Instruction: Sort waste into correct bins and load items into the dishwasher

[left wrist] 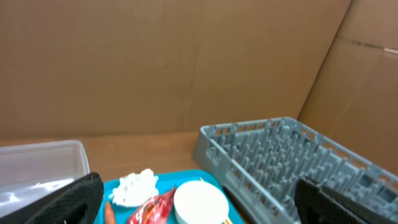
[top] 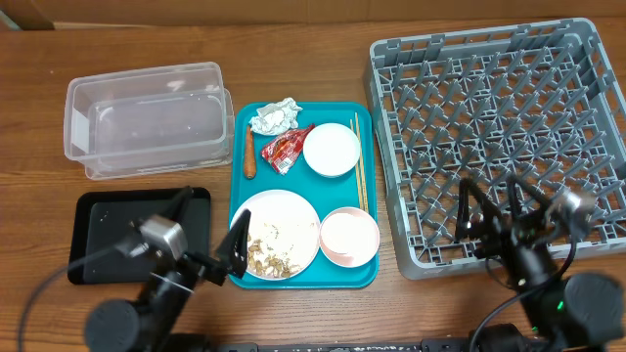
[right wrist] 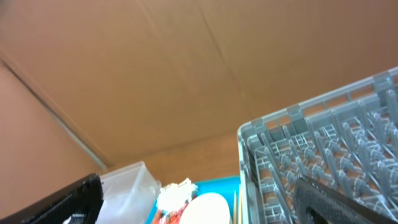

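Progress, as I judge it from my seat, is nil; the dish rack (top: 489, 39) carries nothing on its pegs, and the clear tub (top: 147, 73) and the black tray (top: 98, 210) look bare. Everything sits on the teal tray (top: 333, 191): crumpled napkin (top: 275, 117) and red wrapper (top: 286, 148) at its far edge; carrot stick (top: 249, 154) along its left side; white bowl (top: 332, 150) at the far right; chopsticks (top: 360, 166) lying along the right side; pinkish bowl (top: 349, 237) at the near right; plate (top: 289, 220) at the near left, with rice and brown scraps (top: 269, 252) on it; I cannot pick out a cup. All the sorting and all the loading are left to do.

My left gripper (top: 209, 227) hovers between black tray and plate, fingers spread wide, holding nothing; my right gripper (top: 489, 200) hangs over the middle of the rack, a little toward its near side, likewise spread and empty.

Writing: none I can read; the wrapper's print is too small, and tub, rack and trays show no label.
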### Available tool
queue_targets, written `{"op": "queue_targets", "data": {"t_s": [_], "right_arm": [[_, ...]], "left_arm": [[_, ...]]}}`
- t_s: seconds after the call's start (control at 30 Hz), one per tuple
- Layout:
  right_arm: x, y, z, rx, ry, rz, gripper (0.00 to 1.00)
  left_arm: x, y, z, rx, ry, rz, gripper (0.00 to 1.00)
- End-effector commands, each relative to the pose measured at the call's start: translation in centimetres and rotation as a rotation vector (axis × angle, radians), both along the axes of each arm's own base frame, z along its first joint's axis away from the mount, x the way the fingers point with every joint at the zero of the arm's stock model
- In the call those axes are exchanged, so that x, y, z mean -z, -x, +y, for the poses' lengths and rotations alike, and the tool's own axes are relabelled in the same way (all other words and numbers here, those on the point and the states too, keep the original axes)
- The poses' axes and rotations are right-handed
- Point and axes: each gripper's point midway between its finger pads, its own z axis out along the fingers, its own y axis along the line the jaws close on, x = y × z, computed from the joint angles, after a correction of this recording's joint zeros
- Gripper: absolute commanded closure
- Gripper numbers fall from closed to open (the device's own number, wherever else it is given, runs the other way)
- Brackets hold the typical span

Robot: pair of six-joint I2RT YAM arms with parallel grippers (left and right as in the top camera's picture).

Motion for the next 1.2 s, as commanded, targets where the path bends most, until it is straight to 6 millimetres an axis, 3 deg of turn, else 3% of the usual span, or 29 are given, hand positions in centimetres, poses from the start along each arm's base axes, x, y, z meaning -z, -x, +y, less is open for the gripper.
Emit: {"op": "queue_targets", "data": {"t_s": [0.0,0.2,0.4,0.5,0.6,0.77,0.97,1.03,1.17], "right_arm": [[-2.6,-1.7,0.5,-0.018,0.043,0.106,0.0],[-1.6,-4.9,1.2,-0.035,0.109,0.512,0.0],[-0.7,-7.8,2.6,-0.112,0.169,0.71,0.0],[0.2,-8.7,4.3,-0.197,0.14,0.756,0.0],[0.6,-8.9,4.6,-0.215,0.131,0.771,0.0],[0.6,-8.8,4.3,-0.199,0.137,0.772,0.0],[1.0,-9.1,2.8,-0.078,0.103,0.807,0.0],[1.2,-9.2,1.8,0.004,0.08,0.825,0.0],[1.7,-9.1,0.1,0.093,0.055,0.859,0.0]], "left_arm": [[-3.9,-1.2,0.1,-0.008,-0.002,0.083,0.0],[-7.0,-4.5,-0.5,0.024,-0.025,0.39,0.0],[-6.3,-6.7,-0.6,0.058,-0.112,0.652,0.0],[-6.1,-6.8,-2.7,0.17,0.01,0.768,0.0],[-5.4,-7.0,-4.2,0.266,0.052,0.82,0.0],[-1.7,-6.7,-5.4,0.288,0.031,1.01,0.0],[4.9,-5.3,-8.4,0.139,-0.304,1.202,0.04],[6.4,-5.1,-10.0,0.098,-0.382,1.224,0.04],[9.4,-4.0,-15.0,0.175,-0.508,1.254,0.08]]}}
